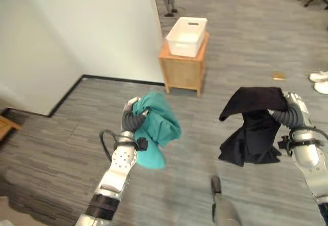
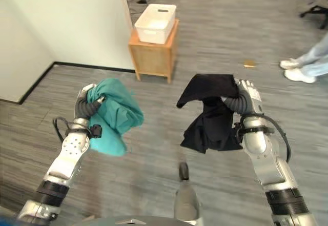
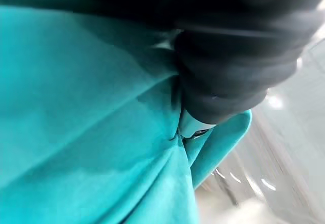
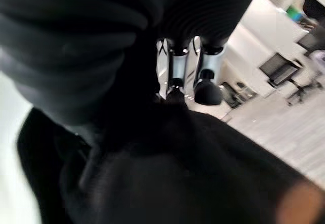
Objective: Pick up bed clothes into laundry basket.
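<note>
Teal cloth first: you've got one crumpled teal fabric garment [image 1: 156, 128] bunched in your left robot hand [image 1: 134, 114], held up off the grey wood-look floor [image 1: 246, 46]. The left wrist view shows teal folds pressed tight against the hand's dark cover, so read that hand as grasping the teal piece. One limp black fabric garment [image 1: 252, 126] hangs from your right robot hand [image 2: 245, 99]; in the right wrist view its silver fingers [image 4: 175, 74] dig down into the black cloth, so that hand is grasping too.

Progress, as a judgement: both pickups look done and the drop is all that's left. The rectangular white plastic laundry basket [image 1: 187, 35] sits on top of a small light-wood cabinet, your counter [image 1: 183, 69], well apart from both hands, ahead by the corner of the white wall [image 1: 92, 26]. No cloth is visible inside the basket from here, though its floor is only partly seen. You likely need to walk forward, then lift each piece over the rim and release.

Counts: two garments, one teal, one black. One basket. One counter. Two robot hands, both loaded. One person's legs and white shoes [image 2: 297, 72] stand at the right edge, well clear. One small tan scrap [image 1: 278, 75] lies on the floor.
</note>
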Robot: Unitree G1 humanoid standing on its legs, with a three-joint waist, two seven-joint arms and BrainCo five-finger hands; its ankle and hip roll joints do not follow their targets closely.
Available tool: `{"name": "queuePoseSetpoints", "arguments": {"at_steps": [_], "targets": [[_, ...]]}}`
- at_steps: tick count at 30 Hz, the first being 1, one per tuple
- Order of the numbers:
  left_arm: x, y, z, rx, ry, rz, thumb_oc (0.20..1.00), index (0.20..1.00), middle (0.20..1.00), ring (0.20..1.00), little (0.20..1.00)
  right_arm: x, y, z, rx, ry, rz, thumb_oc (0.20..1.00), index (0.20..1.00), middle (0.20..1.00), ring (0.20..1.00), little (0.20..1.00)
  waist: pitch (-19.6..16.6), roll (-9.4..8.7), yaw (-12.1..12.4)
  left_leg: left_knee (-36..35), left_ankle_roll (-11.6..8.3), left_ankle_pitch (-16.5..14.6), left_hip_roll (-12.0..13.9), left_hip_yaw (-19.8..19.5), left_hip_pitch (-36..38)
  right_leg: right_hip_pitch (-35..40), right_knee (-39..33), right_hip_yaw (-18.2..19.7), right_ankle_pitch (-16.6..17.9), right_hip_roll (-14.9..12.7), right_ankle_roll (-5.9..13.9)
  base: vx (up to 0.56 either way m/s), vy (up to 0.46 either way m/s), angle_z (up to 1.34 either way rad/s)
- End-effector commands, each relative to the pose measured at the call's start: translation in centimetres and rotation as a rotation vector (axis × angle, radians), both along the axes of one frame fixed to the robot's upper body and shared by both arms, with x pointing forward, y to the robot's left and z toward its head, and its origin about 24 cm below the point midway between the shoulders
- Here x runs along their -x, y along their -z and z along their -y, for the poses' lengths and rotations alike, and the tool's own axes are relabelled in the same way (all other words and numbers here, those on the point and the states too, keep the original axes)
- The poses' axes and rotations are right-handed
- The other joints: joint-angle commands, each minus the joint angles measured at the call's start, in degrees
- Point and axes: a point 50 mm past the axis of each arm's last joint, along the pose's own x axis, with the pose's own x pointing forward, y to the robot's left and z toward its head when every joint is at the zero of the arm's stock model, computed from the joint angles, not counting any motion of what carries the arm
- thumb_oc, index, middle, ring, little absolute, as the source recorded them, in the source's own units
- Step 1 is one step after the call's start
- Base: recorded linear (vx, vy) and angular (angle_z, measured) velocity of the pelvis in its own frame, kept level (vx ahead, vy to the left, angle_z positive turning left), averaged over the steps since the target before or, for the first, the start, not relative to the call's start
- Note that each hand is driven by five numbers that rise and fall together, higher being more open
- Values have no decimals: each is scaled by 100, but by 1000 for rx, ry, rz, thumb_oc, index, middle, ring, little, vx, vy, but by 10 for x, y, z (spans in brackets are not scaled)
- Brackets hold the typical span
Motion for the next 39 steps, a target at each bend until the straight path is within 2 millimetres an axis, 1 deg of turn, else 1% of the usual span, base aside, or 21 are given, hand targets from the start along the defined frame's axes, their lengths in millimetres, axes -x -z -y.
{"name": "queuePoseSetpoints", "arguments": {"at_steps": [1,2,3,6,8,9,12,15,17,18,19,20,21,24,25,27,29,30,31,35,39], "targets": [[-10,-43,-7,-87,0,208,200,200,200,200,200,1,-40,-6,6,-40,191,200,200,200,200,200,-93,-352,-211,565,30,-175,-647,73,2,1014,-1783,-108,668,-250,146,508,-400,56],[-6,-40,-11,-37,-14,197,200,200,200,200,200,3,-42,-9,28,-49,191,200,200,200,200,200,-22,-438,-142,2415,-384,458,-305,303,-603,1357,-1536,-143,566,-260,-91,493,-407,26],[-6,-40,-11,-37,-14,197,200,200,200,200,200,2,-42,-9,27,-50,192,200,200,200,200,200,-34,-461,-156,2455,-386,468,-319,290,-657,1328,-1534,-147,584,-280,-99,394,-386,19],[-2,-38,-15,1,-19,194,200,200,200,200,200,-1,-49,-8,25,-45,219,200,200,200,200,200,114,-699,57,4529,-451,1034,-26,518,-1782,1944,-1580,-164,214,-208,-607,335,-323,9],[2,-37,-17,24,-10,190,200,200,200,200,200,-3,-54,-5,27,-41,219,200,200,200,200,200,88,-716,180,3629,-302,932,529,1010,-2084,2423,-1760,-328,-128,-188,-673,488,-230,2],[2,-37,-18,24,-11,191,200,200,200,200,200,-4,-54,-5,28,-42,219,200,200,200,200,200,87,-737,184,3584,-290,967,501,1030,-2066,2418,-1765,-318,-112,-213,-672,340,-54,14],[8,-34,-16,27,1,181,200,200,200,200,200,-7,-57,-5,63,-44,219,200,200,200,200,200,35,-622,379,1652,-87,866,121,984,-2244,2722,-1800,-299,-405,-72,-558,434,-2,10],[10,-35,-8,50,27,189,200,200,200,200,200,-13,-58,-4,99,-33,216,200,200,200,200,200,18,-530,649,-329,-199,1691,-7,683,-2601,3309,-1863,-97,-788,93,-547,668,-42,-22],[14,-33,-8,56,41,177,200,200,200,200,200,-15,-53,-8,91,-41,193,200,200,200,200,200,-64,-469,739,-464,-164,1680,72,820,-2642,3495,-1612,-23,-1147,144,-512,818,-57,-52],[17,-29,-8,60,42,159,200,200,200,200,200,-17,-44,-12,97,-35,176,200,200,200,200,200,-192,-453,952,-450,104,1761,-92,838,-2379,3498,-581,-140,-1027,3,-288,649,-1,-50],[17,-30,-8,60,42,160,200,200,200,200,200,-17,-44,-12,97,-35,177,200,200,200,200,200,-200,-444,978,-462,107,1778,-75,862,-2386,3452,-539,-108,-1031,11,-288,543,16,-77],[16,-30,-5,65,58,158,200,200,200,200,200,-17,-41,-14,105,-27,170,200,200,200,200,200,-148,-412,969,-428,195,1730,-98,901,-2247,2980,553,-157,-738,-89,-63,324,42,-134],[13,-30,-1,73,68,153,200,200,200,200,200,-22,-43,-21,111,-29,185,200,200,200,200,200,34,-290,826,-464,379,1508,-1,1009,-1807,1891,2694,-273,-125,-197,339,317,38,-140],[11,-29,2,77,74,148,200,200,200,200,200,-26,-50,-27,124,-29,233,200,200,200,200,200,116,-128,801,-464,485,1403,117,1147,-1486,1361,3850,-575,255,-530,365,321,35,-36],[9,-29,7,77,90,150,200,200,200,200,200,-28,-60,-28,138,-16,280,200,200,200,200,200,210,-101,685,-464,519,1299,58,1065,-1320,955,4196,-598,-24,-309,184,326,31,11],[7,-30,11,76,105,156,200,200,200,200,200,-29,-71,-25,146,-4,320,200,200,200,200,200,234,-208,556,-464,452,1251,-74,947,-1242,703,3348,-543,-201,49,126,370,-122,20],[7,-31,11,81,109,160,200,200,200,200,200,-31,-77,-26,142,-4,341,200,200,200,200,200,240,-235,477,-464,393,1199,-75,912,-1206,790,2571,-615,-373,82,95,335,-195,84],[7,-29,10,89,127,151,200,200,200,200,200,-35,-87,-27,145,-9,371,200,200,200,200,200,156,-319,482,-464,234,1081,-51,939,-1181,1015,648,-728,-612,-169,-167,356,-264,82],[8,-27,11,94,134,140,200,200,200,200,200,-36,-88,-24,159,4,372,200,200,200,200,200,94,-381,482,-464,174,975,-96,860,-1119,1086,-107,-581,-554,-157,-209,355,-263,76],[10,-20,7,114,127,115,200,200,200,200,200,-36,-103,-20,244,41,407,200,200,200,200,200,-127,-471,582,-441,74,606,-138,658,-764,1305,-1345,-412,17,-331,-98,381,-226,45],[14,-14,6,138,114,101,200,200,200,200,200,-39,-123,-24,288,54,479,200,200,200,200,200,-108,-590,682,1041,-121,311,-62,563,-918,2009,-1773,-566,100,-412,-179,260,-216,36]]}}
